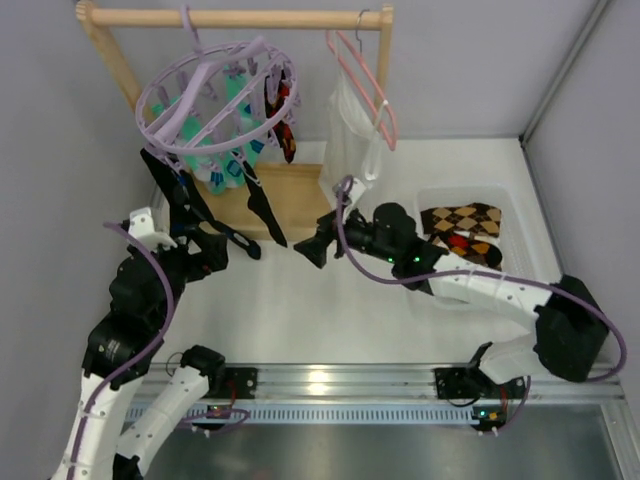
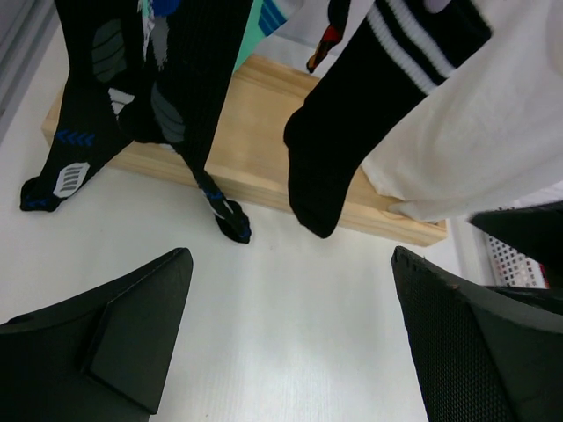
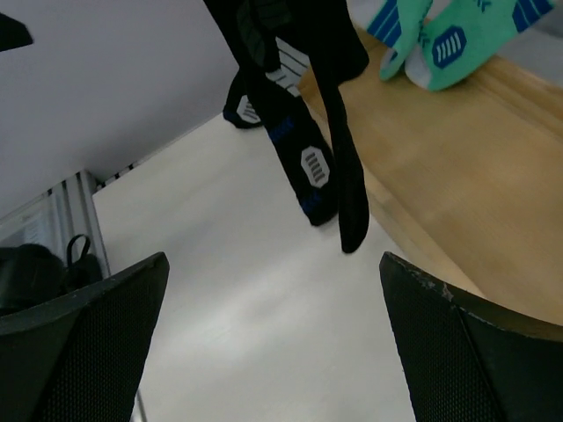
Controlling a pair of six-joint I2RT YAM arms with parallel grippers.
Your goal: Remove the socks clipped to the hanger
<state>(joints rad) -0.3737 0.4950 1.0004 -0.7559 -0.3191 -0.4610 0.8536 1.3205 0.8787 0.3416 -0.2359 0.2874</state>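
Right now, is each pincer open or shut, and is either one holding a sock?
Left pincer: open, holding nothing.
Right pincer: open, holding nothing.

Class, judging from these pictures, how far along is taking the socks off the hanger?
Done: some argyle socks are in the white basket. In hand: the left claw and right claw are open and empty, facing the hanging black socks. Left: the black socks, teal socks and red-patterned socks all hang from the hanger.
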